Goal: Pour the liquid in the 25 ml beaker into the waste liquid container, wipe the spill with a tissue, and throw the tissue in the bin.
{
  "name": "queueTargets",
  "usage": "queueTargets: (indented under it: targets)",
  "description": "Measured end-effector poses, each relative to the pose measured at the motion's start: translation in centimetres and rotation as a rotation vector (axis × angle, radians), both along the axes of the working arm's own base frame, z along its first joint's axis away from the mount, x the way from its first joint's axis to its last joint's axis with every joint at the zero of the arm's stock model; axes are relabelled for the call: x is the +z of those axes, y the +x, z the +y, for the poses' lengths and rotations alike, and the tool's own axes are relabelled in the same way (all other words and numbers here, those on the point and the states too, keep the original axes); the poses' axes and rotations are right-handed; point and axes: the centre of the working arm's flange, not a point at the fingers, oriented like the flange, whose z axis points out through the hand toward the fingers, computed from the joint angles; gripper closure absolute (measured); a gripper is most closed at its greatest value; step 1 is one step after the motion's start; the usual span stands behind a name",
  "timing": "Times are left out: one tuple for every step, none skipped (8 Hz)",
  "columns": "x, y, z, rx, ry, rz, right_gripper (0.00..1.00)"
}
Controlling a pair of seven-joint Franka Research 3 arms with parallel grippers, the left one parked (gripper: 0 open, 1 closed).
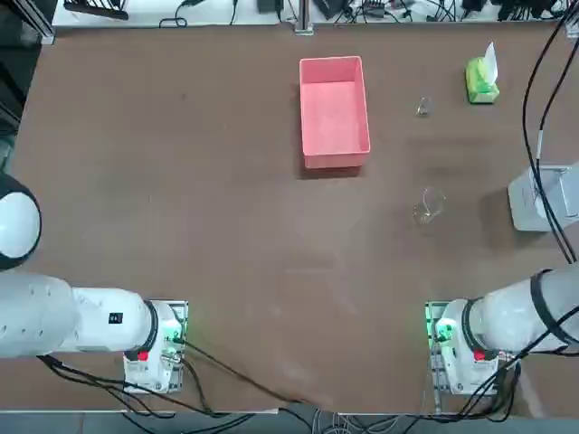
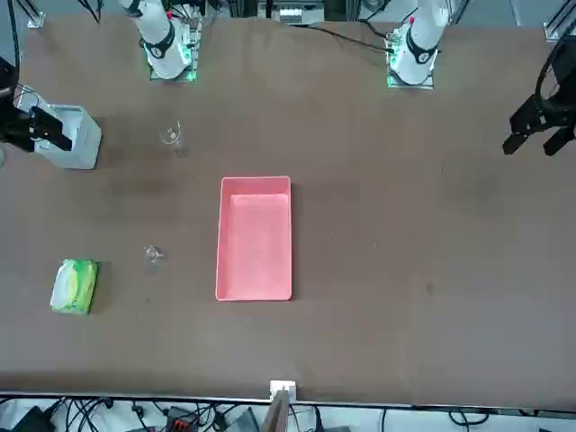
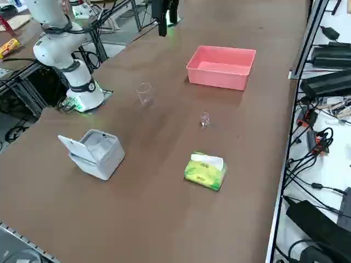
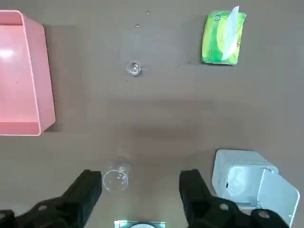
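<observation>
Hanging above the counter point(image 1: 181, 226), the right tool point(image 4: 141, 190) is seen spread wide and empty by the wrist view.

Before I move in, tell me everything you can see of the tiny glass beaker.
The tiny beaker is clear glass, far smaller than the spouted beaker. It stands upright on the bare brown table, alone, touching nothing. It sits between the pink tray and the green tissue pack. Whether it holds liquid cannot be told. The right pincer hangs open, well short of it.
</observation>
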Motion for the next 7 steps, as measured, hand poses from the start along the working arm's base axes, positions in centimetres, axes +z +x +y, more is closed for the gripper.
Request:
queueTargets:
  targets:
    - [0.0,0.0,0.0,0.0,0.0,0.0,0.0]
    - [-0.1,0.1,-0.1,-0.001,0.0,0.003,0.0]
    - [-0.7,0.3,-0.2,-0.004,-0.001,0.012,0.0]
    - [-1.6,0.8,-0.3,-0.007,-0.002,0.029,0.0]
    - [-3.2,1.4,-0.3,-0.007,-0.004,0.056,0.0]
    - [-5.2,2.3,-0.1,-0.004,-0.006,0.091,0.0]
    - [-7.8,3.3,0.0,0.001,-0.008,0.134,0.0]
